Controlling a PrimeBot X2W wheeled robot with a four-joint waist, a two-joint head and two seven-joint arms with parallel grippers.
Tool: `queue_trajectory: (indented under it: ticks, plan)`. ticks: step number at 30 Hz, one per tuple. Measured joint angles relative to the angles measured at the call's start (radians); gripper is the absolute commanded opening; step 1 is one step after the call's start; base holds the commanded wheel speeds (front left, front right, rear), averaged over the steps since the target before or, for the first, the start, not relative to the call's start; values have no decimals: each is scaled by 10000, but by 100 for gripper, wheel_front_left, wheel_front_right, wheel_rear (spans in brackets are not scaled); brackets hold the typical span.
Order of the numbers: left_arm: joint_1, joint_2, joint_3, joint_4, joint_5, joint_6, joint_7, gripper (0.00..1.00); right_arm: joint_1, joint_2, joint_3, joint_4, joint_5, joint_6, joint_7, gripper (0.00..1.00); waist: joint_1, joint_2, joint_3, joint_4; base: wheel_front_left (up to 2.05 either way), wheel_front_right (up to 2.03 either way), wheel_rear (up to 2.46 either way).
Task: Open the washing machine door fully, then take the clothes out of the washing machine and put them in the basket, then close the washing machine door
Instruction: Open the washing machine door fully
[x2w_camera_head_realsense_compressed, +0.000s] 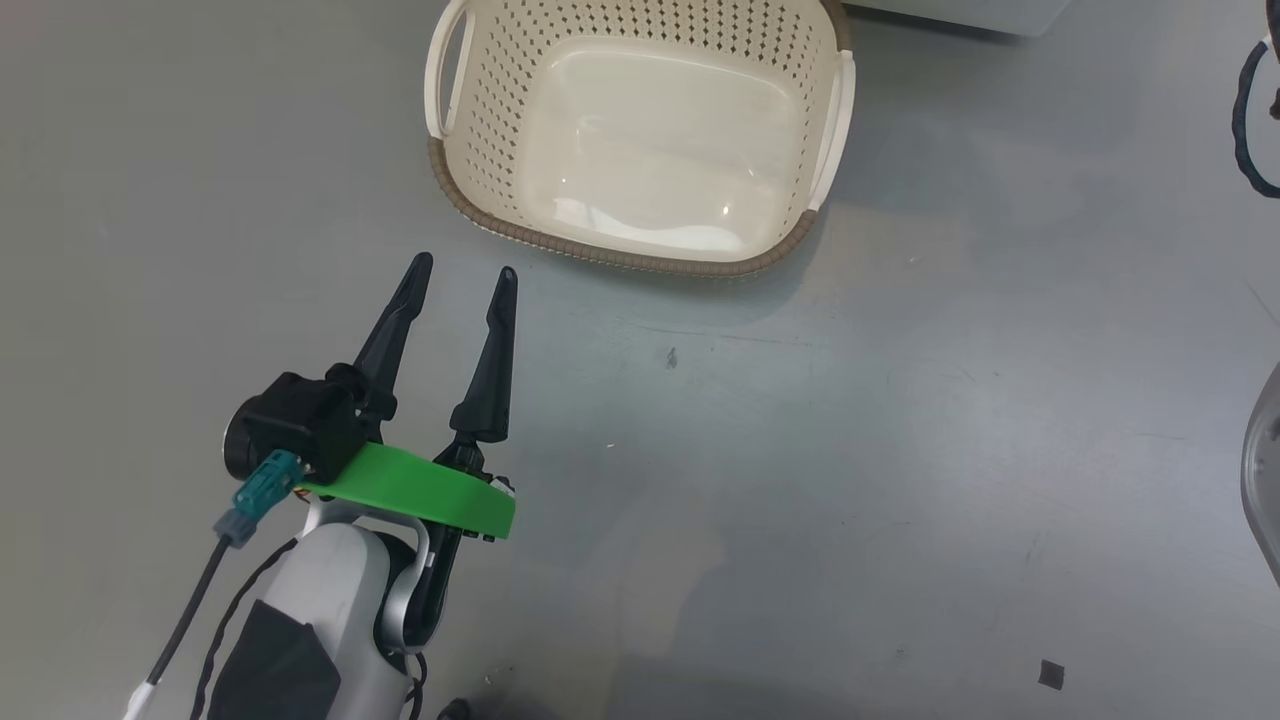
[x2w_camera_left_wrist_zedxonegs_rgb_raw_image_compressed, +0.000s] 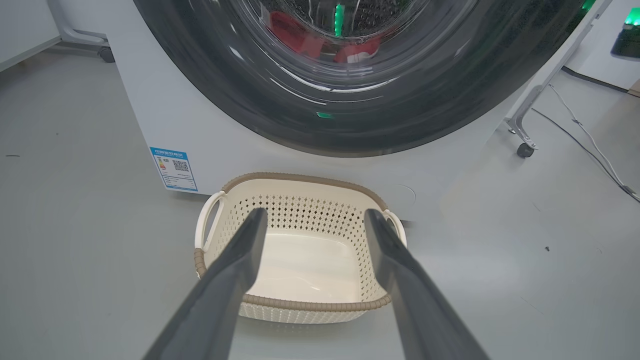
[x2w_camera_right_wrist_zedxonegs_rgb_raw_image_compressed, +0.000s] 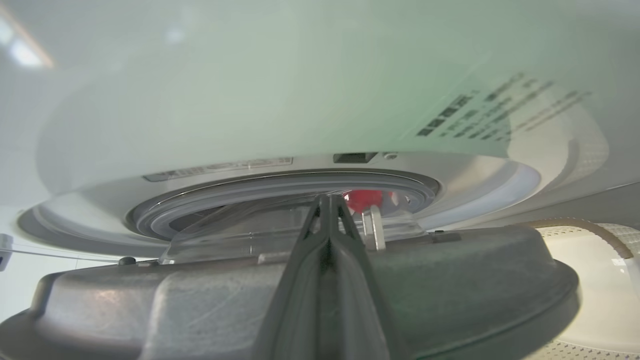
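1 small cream plastic basket (x2w_camera_head_realsense_compressed: 600, 250) with perforated sides, a brown woven-look rim and 2 side handles is set on the grey floor (x2w_camera_head_realsense_compressed: 900, 450), just in front of the 1 big white front-loading washing machine (x2w_camera_left_wrist_zedxonegs_rgb_raw_image_compressed: 150, 115). The basket is empty. Bright red clothes (x2w_camera_left_wrist_zedxonegs_rgb_raw_image_compressed: 295, 35) are seen inside the drum through the clear glass of the 1 round, black-rimmed washing machine door (x2w_camera_left_wrist_zedxonegs_rgb_raw_image_compressed: 225, 100); the number of pieces cannot be told. In the right wrist view the door's grey inner side is seen standing apart from the grey rubber-ringed port (x2w_camera_right_wrist_zedxonegs_rgb_raw_image_compressed: 200, 200), with red fabric beyond. 1 small blue label (x2w_camera_left_wrist_zedxonegs_rgb_raw_image_compressed: 174, 169) is stuck low on the machine's front.

2 end effectors are counted. The left end effector (x2w_camera_head_realsense_compressed: 465, 265) is released, its fingers spread above the floor near the basket, grasping nothing. The right end effector (x2w_camera_right_wrist_zedxonegs_rgb_raw_image_compressed: 327, 200) is clenched, its fingers pressed together over the door's inner side; contact cannot be told.
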Motion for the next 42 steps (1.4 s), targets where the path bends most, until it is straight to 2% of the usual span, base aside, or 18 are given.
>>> queue_trajectory:
  ticks: [26, 42]
  plan:
    - [-12, -6, 33, 163, 105, 2, 0, 100, 170, 148, 46, 1175, 1076, -73, 642, 0, 0, 0, -582, -142, 0, 0, 0]
    - [46, -6, 19, 334, 194, 4, 0, 100, 1132, 230, 359, 1659, 1891, -61, 1080, 0, -1, 0, -1376, -220, 0, 0, 0]
